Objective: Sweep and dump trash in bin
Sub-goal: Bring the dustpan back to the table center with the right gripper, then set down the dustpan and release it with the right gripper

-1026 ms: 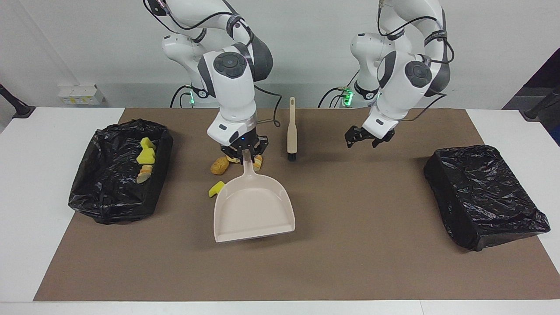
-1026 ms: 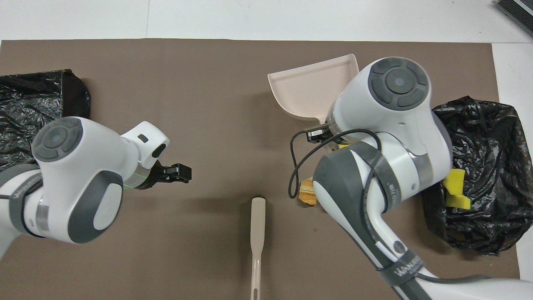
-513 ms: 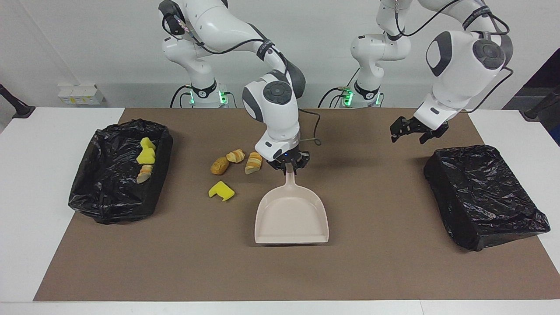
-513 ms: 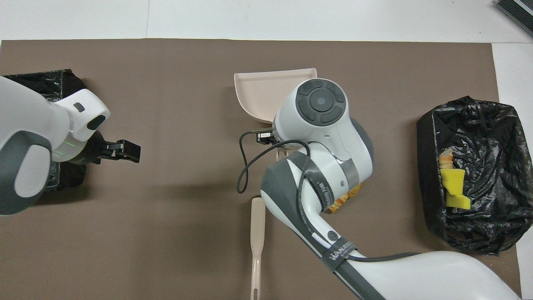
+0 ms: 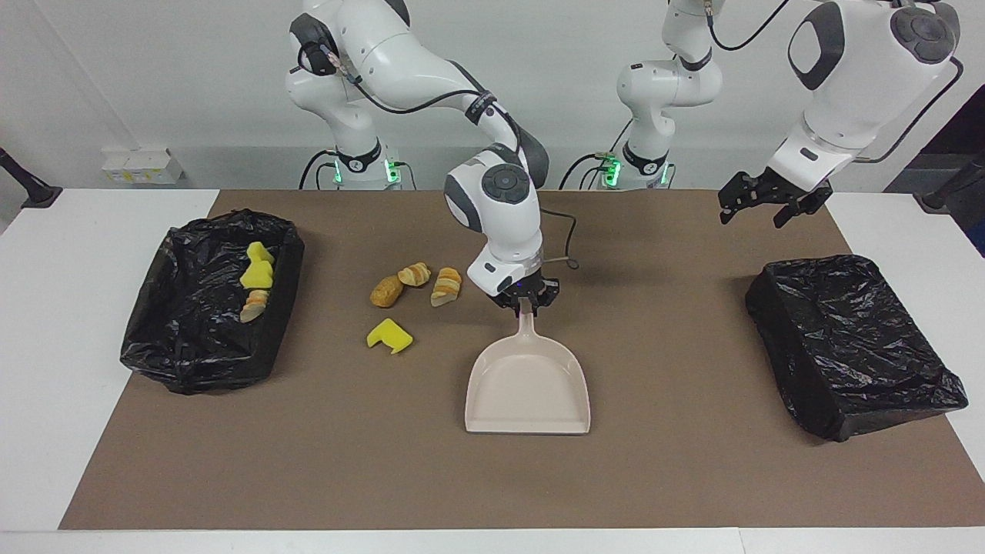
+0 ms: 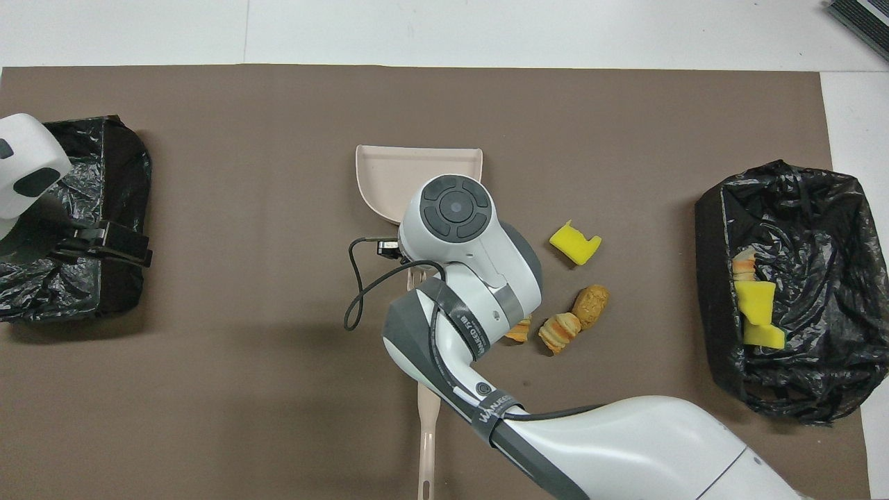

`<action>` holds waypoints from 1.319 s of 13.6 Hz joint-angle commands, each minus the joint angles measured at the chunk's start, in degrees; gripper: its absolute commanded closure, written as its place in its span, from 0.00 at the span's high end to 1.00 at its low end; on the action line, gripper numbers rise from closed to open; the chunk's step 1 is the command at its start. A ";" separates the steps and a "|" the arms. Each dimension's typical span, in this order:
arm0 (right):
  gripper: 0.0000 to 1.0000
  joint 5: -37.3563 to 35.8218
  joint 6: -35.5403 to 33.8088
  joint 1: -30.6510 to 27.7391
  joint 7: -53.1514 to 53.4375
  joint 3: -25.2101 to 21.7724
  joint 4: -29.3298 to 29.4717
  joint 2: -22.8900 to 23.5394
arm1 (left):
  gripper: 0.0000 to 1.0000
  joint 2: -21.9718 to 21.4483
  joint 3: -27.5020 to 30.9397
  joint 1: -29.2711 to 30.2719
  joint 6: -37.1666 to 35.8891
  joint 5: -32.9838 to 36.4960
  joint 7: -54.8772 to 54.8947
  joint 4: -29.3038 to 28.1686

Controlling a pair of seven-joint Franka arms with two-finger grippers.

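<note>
Lying loose on the brown mat (image 5: 677, 477), the trash (image 5: 415, 286) sits at about ten o'clock from the dustpan (image 5: 528, 385) in the facing view: three golden-brown bread pieces and, farther from the robots, a yellow sponge chunk (image 5: 389, 335). More scraps rest inside the black-lined bin (image 5: 202, 323) at the right arm's end of the table. "WANAKU..." can be partly read on a band around the right arm. That arm bends steeply down, its right gripper (image 5: 526, 299) clamped on the dustpan's handle. The left gripper (image 5: 769, 201) hangs raised above the other black bin (image 5: 846, 346), fingers spread wide, holding nothing.
</note>
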 commanded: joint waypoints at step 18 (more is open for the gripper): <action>1.00 12.55 -17.13 1.43 -6.09 0.34 -26.41 -31.67 | 1.00 3.02 -0.77 -0.30 1.33 2.62 -3.91 5.89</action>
